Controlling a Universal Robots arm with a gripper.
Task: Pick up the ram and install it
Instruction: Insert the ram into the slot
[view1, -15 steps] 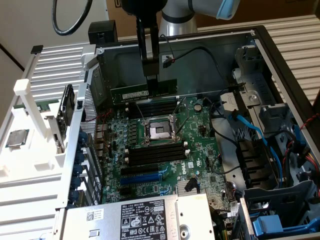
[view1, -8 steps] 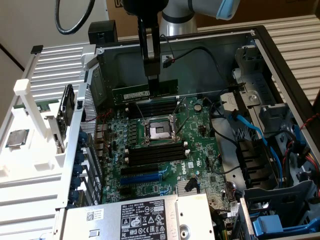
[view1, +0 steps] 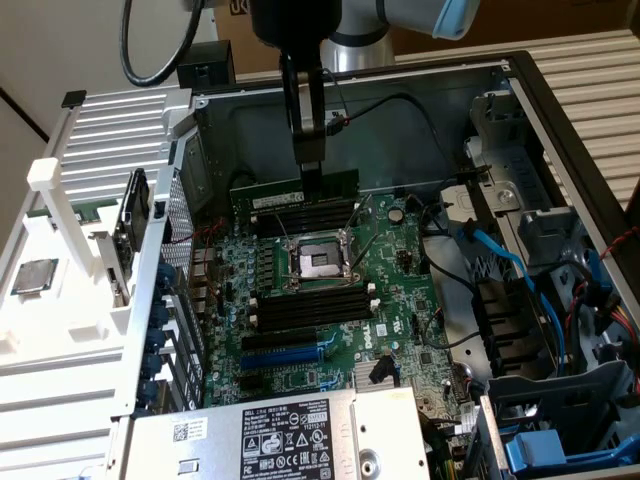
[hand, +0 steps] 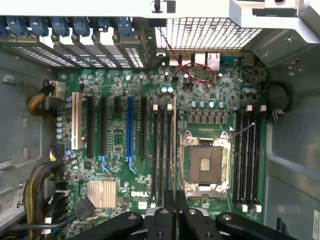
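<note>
Open computer case (view1: 400, 80) with the board lying flat inside. The hand (view1: 312, 172) comes down from above, its fingers narrow and clamped on the upper edge of the ram (view1: 265, 192) near mid-length. The ram stands on edge, directly below the hand. Its long axis runs across the exterior view, parallel to the slots (view1: 300, 218) of the bank on the far side of the socket (view1: 318, 262).

In the wrist view the ram (hand: 174, 150) appears edge-on as a thin line running out from the hand (hand: 175, 220). It lies along the slot of the other bank closest to the socket (hand: 206, 162), so the two axes look matched. Its lower edge is still well above the slot. It does not touch it yet.

Room for movement: the socket lies close on one side of the ram. A black cable (view1: 420, 108) and the case wall stand well beyond it on the same side. The space above the hand's path is open.
</note>
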